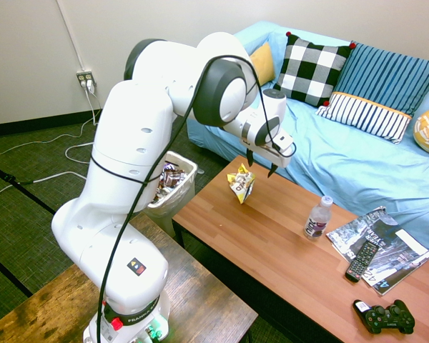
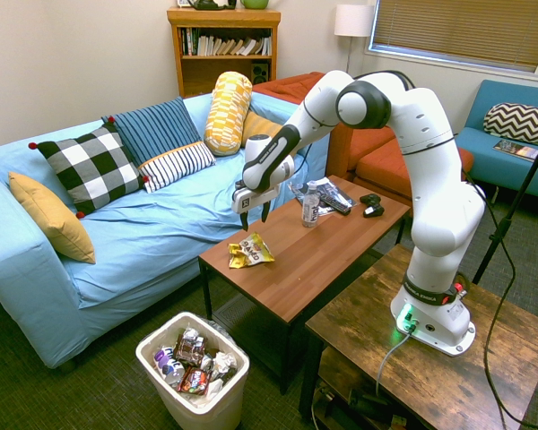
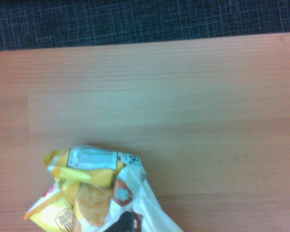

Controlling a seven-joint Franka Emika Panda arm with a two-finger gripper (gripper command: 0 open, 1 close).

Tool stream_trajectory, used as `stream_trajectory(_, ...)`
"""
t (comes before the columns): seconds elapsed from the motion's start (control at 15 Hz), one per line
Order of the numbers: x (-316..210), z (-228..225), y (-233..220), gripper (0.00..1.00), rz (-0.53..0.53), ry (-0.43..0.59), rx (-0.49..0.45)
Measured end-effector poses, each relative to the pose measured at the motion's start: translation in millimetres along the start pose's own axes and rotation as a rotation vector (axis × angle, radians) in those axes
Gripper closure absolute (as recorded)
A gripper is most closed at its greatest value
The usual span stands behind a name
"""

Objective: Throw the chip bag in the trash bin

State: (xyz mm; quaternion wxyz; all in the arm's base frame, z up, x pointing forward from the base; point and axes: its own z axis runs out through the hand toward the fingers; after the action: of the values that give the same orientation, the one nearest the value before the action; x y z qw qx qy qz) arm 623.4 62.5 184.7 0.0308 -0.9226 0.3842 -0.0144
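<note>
Crumpled wrappers are held in the trash bin point(image 2: 194, 394); the chip bag point(image 2: 250, 252), near the coffee table's point(image 2: 341, 242) sofa-side edge, is overhung by the spread-fingered gripper point(image 2: 254, 216).

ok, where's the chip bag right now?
The chip bag lies on the wooden coffee table, at the end nearest the trash bin; in the second exterior view the open tool hangs just above it.

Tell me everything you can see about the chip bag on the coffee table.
The chip bag is a small, crumpled yellow-and-white foil packet with dark print and a pictured chip. It sits alone near the end of the wooden coffee table nearest the trash bin, resting only on the tabletop. The open gripper hangs above it without touching.
</note>
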Motion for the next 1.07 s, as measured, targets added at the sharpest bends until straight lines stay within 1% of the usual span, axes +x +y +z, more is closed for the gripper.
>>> stream_trajectory(0.2,1,28,-12,0.0,0.0,-0.027,-0.023)
stream_trajectory(0.27,1,36,-14,1.0,0.001,-0.035,-0.032)
stream_trajectory(0.47,4,50,-15,1.0,0.005,-0.048,-0.043)
stream_trajectory(1.07,15,58,-16,1.0,0.013,-0.062,-0.044)
